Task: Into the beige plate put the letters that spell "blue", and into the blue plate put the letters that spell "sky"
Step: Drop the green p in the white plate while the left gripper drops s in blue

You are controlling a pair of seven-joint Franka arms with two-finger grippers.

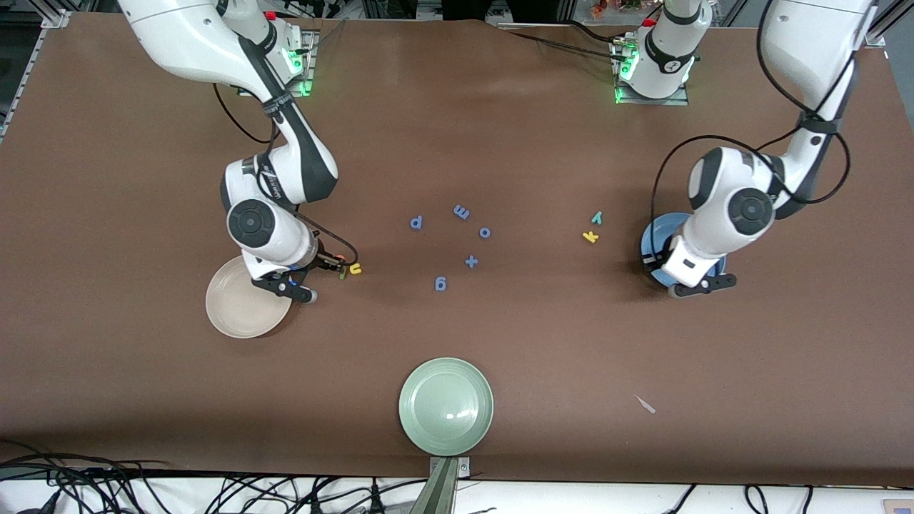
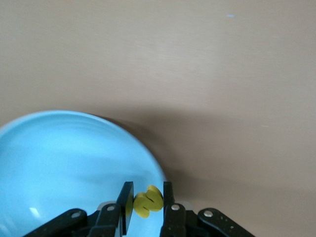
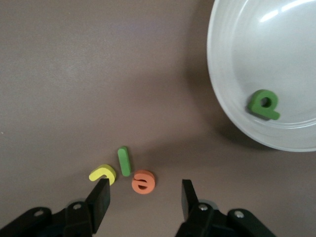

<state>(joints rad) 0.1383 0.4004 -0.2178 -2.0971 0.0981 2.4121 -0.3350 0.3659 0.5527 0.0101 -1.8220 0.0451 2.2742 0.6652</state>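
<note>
- Left gripper (image 2: pixel 144 202) over the blue plate (image 1: pixel 655 239) at the left arm's end of the surface; fingers (image 2: pixel 126 202) pinched on the yellow s (image 2: pixel 148 201), held above the plate's rim.
- Blue plate mostly covered by the left arm in the front view; bare blue bowl seen in the left wrist view (image 2: pixel 64 168).
- Yellow k (image 1: pixel 590 236) and teal-green y (image 1: pixel 597 217) on the surface just beside each other, near the blue plate, toward the middle of the surface from it; y farther from the front camera than k.
- Right gripper (image 3: pixel 143 195) low over the surface beside the beige plate (image 1: pixel 235 310), at the right arm's end; fingers (image 3: pixel 101 197) spread moderately, nothing between them.
- Green b (image 3: pixel 263 104) lying inside the beige plate (image 3: pixel 232 64), near its rim.
- Yellow u (image 3: pixel 102 173), thin green l (image 3: pixel 123 161) and orange e (image 3: pixel 143 181) clustered on the surface just outside the beige plate, close under the right gripper; l between u and e, one finger tip at the u.
- In the front view only the u (image 1: pixel 355 268) and slivers of the l and e visible past the gripper.
- Five blue pieces loose mid-surface: p (image 1: pixel 416 223), m (image 1: pixel 461 212), o (image 1: pixel 485 232), plus sign (image 1: pixel 470 261), g (image 1: pixel 440 284).
- Pale green plate (image 1: pixel 446 405) at the edge nearest the front camera, well apart from both arms.
</note>
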